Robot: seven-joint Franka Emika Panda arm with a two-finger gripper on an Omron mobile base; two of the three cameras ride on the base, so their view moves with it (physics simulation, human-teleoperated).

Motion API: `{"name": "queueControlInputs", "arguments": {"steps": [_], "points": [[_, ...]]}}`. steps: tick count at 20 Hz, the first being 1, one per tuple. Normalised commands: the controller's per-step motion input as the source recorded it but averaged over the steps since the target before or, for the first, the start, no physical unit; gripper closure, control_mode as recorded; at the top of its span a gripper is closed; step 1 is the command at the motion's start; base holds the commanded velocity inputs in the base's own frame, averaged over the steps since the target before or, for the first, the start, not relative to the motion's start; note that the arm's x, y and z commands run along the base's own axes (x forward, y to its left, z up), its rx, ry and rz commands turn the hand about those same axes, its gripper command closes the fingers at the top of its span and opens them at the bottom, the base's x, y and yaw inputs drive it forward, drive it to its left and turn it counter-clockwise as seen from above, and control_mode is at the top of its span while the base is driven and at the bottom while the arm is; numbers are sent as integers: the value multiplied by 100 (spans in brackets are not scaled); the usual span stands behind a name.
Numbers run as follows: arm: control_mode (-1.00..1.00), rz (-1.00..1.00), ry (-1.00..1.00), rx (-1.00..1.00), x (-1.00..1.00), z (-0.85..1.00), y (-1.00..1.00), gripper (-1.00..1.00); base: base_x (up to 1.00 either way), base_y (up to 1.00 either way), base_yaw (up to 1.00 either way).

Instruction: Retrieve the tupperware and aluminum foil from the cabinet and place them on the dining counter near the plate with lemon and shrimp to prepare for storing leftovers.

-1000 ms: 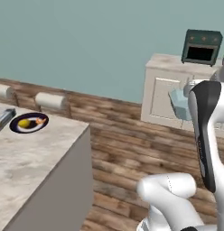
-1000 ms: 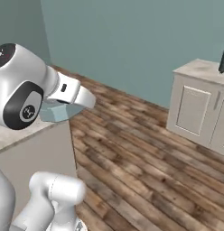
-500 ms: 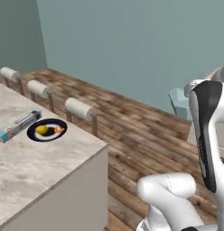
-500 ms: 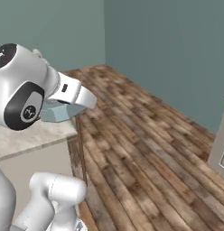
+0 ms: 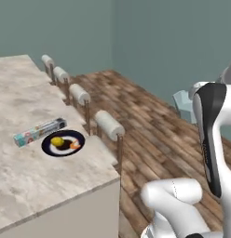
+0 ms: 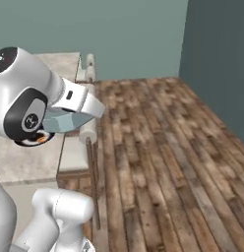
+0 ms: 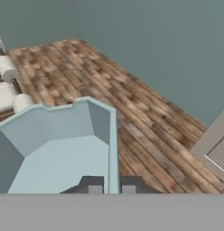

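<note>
My gripper (image 7: 112, 186) is shut on the tupperware (image 7: 59, 144), a pale blue-grey tub whose rim wall stands between the two fingertips. The tub (image 6: 62, 121) hangs in the air beside the dining counter (image 5: 24, 93), off its edge and over the open floor. It also peeks out behind my arm as the tupperware (image 5: 184, 104). On the marble top sits the dark plate with lemon and shrimp (image 5: 64, 142). The aluminum foil (image 5: 40, 132) lies flat just beyond the plate, almost touching it. Only a corner of the cabinet is in view.
A row of white-cushioned stools (image 5: 109, 124) lines the counter's edge over the wooden floor (image 6: 158, 147). Teal walls (image 5: 173, 42) close the room behind. A pale panelled furniture corner (image 7: 217, 149) shows at the right of the hand view.
The base has swung round, so the whole scene has shifted: the counter with plate and foil now fills the left base view. The tub stays in my grip.
</note>
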Motion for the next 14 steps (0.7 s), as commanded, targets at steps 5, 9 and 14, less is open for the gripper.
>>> {"name": "queueControlInputs", "arguments": {"steps": [5, 9, 14], "points": [[100, 0, 0, 0, 0, 0, 0, 100, 28, -89, 54], [100, 0, 0, 0, 0, 0, 0, 100, 31, -83, 55], [100, 0, 0, 0, 0, 0, 0, 100, 64, -54, 63]]}}
